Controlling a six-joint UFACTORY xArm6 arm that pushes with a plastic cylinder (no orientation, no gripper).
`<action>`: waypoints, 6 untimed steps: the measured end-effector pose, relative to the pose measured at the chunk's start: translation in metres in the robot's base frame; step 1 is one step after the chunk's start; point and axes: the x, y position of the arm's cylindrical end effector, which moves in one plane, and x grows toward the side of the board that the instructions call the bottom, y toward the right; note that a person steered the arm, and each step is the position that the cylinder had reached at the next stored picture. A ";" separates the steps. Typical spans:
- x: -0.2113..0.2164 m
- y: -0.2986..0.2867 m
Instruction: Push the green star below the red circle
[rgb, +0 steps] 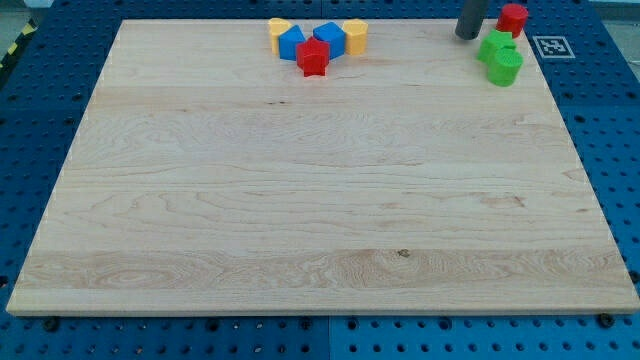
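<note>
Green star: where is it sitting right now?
At the view's top right, the green star sits just below the red circle, against another green block, with my tip to its left.

No readable text; fiducial marker (552, 46).

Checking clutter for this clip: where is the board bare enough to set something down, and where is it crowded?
Bare: the board below both top-edge groups, and between them. Crowded: top centre, yellow, blue blocks around the red star; top right, my tip left of the red circle, above the green star and green block.
</note>
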 end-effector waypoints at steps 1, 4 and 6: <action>-0.004 0.000; 0.019 0.042; 0.022 0.053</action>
